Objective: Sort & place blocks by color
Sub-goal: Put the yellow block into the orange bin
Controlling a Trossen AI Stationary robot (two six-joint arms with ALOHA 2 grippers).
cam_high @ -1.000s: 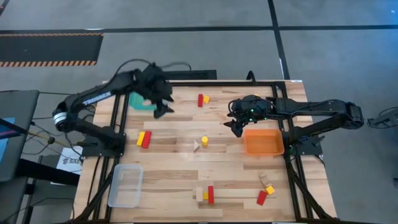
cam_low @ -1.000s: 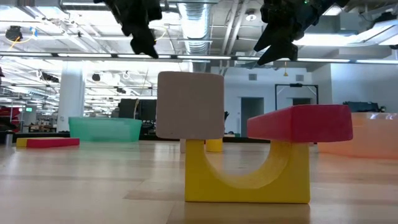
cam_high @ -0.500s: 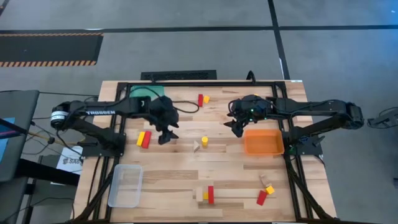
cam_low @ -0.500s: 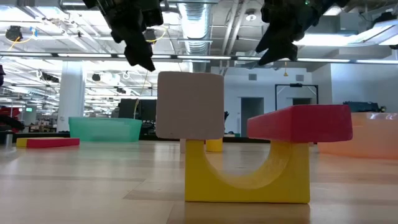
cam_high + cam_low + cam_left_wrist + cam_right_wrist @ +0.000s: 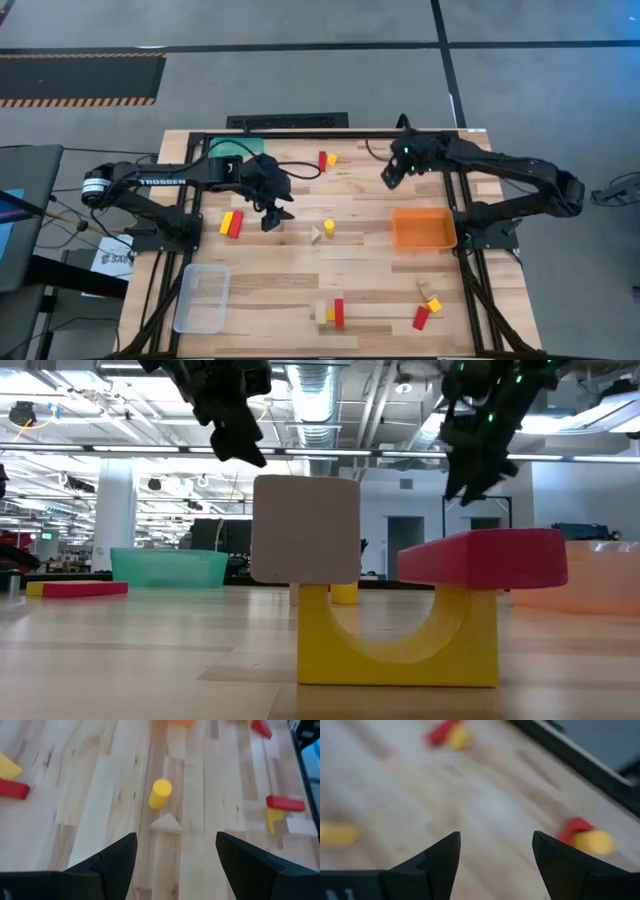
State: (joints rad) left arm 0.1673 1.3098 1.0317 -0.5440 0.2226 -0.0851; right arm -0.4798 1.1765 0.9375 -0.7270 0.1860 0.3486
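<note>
Blocks lie scattered on the wooden table. A yellow cylinder (image 5: pixel 329 227) and a pale wood triangle (image 5: pixel 316 234) stand mid-table. My left gripper (image 5: pixel 272 215) hovers open just left of them, and they show ahead of its fingers (image 5: pixel 160 793). A red and yellow pair (image 5: pixel 232 223) lies to its left. My right gripper (image 5: pixel 388 178) hangs open above the far right, near another red and yellow pair (image 5: pixel 326 159), which also shows blurred in its wrist view (image 5: pixel 585 837). A wood cube, yellow arch and red brick (image 5: pixel 331 313) sit near the front edge.
An orange tray (image 5: pixel 423 228) stands at the right, a clear tray (image 5: pixel 202 297) at the near left, and a teal tray (image 5: pixel 232 150) at the far left, partly under my left arm. Wood, yellow and red blocks (image 5: pixel 427 305) lie near right.
My left gripper has swung from over the teal tray toward the table's middle and come lower, then stayed still. My right gripper has moved from beside the orange tray toward the far edge and turned. Both have stayed open. No block has moved.
</note>
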